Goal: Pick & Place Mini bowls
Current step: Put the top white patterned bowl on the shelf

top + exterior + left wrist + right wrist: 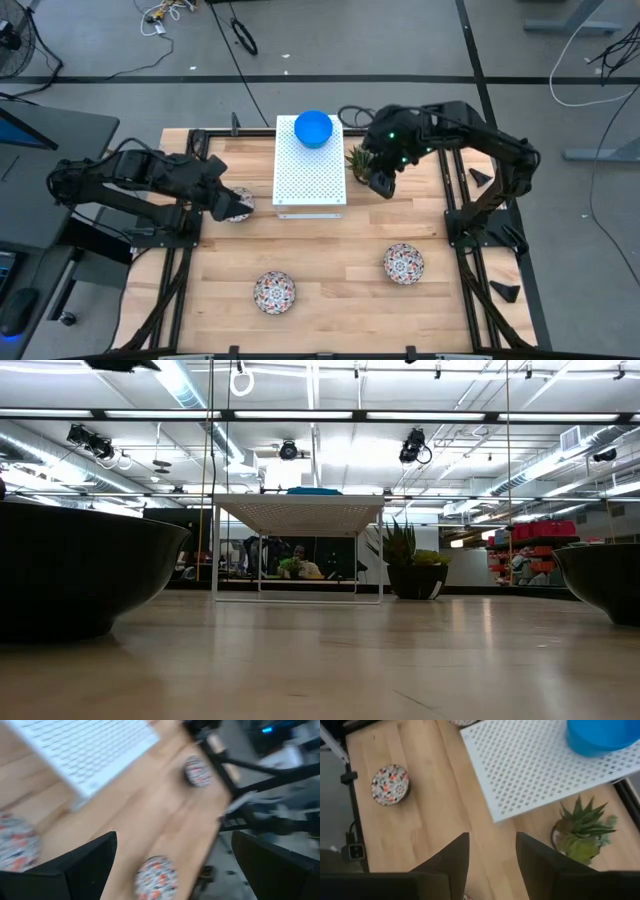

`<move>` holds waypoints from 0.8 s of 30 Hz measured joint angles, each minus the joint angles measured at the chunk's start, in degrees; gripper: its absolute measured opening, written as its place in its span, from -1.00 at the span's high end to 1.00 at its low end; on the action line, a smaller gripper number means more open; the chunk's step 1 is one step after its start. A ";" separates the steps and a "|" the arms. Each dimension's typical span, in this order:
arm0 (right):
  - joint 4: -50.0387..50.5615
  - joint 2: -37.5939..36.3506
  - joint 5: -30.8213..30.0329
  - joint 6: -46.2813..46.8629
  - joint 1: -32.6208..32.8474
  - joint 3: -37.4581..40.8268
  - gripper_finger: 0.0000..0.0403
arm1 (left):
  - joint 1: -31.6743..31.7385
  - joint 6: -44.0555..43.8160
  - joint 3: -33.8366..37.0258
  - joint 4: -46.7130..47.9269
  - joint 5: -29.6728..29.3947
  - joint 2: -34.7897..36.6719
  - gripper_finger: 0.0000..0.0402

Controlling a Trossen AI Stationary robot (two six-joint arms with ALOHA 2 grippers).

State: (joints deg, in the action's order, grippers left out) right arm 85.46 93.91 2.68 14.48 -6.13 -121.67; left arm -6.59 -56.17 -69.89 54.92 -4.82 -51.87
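High view: one plain blue mini bowl (313, 128) sits on top of the white perforated box (310, 178), at its far end. Only one blue rim shows from above; cannot tell if others are stacked under it. Three floral mini bowls are on the bare wooden table (330, 260): one (238, 204) just left of the box under the left arm's tip, one (274, 292) at the near edge left of centre, one (403, 264) nearer the right side, well apart from the other two.

Left gripper (228, 200) hovers over or just beside the floral bowl by the box; contact cannot be told. Its wrist view shows the fingers (85, 865) wide apart, nothing between them, with that bowl (17, 842) off to one side.

Right gripper (382, 181) is just right of the box, beside the small potted plant (360, 160). Its fingers (450, 862) are parted with a gap, holding nothing; the blue bowl (600, 735) and the plant (580, 832) show ahead.

Low view: box and plant stand mid-table, with dark bowl silhouettes at both edges.
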 joint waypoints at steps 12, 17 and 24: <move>-0.10 0.04 -0.15 -1.44 5.54 0.75 0.19 | 0.07 1.08 0.02 19.50 -5.04 -6.23 -0.98; -1.08 0.04 -0.17 -1.46 5.68 0.75 0.19 | 0.05 2.43 0.02 23.63 -5.83 -10.60 -0.98; -2.02 0.04 -0.20 -1.46 5.66 0.75 0.19 | 0.04 15.25 0.02 24.39 -8.52 -16.25 -0.95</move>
State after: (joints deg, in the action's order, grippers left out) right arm 83.43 93.95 2.48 13.02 -0.47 -120.92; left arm -6.55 -40.92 -69.87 79.31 -13.35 -68.11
